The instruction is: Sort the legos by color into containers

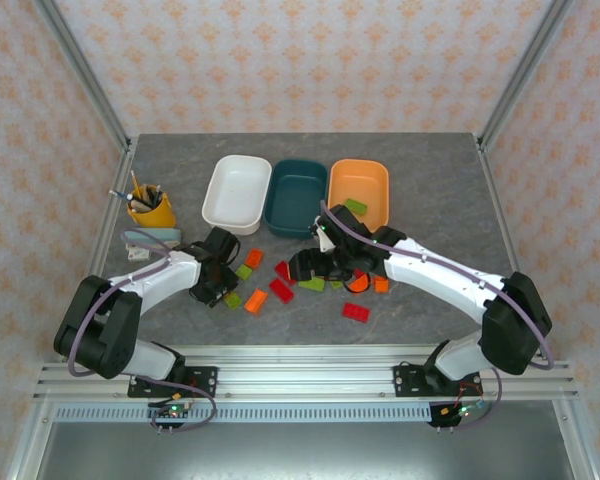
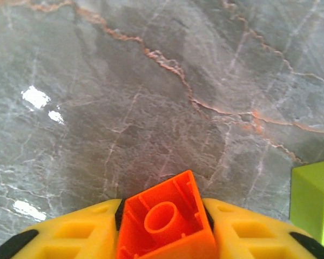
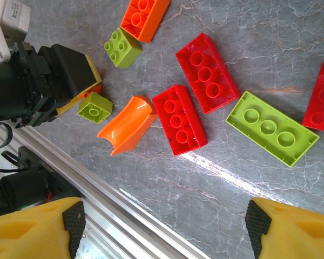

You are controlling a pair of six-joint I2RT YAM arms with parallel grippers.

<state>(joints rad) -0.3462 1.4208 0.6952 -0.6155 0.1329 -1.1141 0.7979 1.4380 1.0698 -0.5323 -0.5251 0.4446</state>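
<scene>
Top view: white tub [image 1: 236,192], teal tub [image 1: 296,196] and orange tub [image 1: 360,188] stand in a row at the far side of the desk [image 1: 430,190]. One lime brick [image 1: 355,207] lies in the orange tub. Loose bricks [image 1: 280,291] are scattered nearer, between left fingers [image 1: 216,290] and right fingers [image 1: 300,268]. Left wrist view: left fingers [image 2: 75,232] are clamped on an orange brick [image 2: 167,224], over bare desk; a lime square brick [image 2: 316,202] sits at the right edge. Right wrist view: right fingers [image 3: 43,229] stand wide apart, nothing between them. Beyond them lie three red oblong bricks [image 3: 179,120], a lime oblong brick [image 3: 271,128] and an orange curved piece [image 3: 127,125].
</scene>
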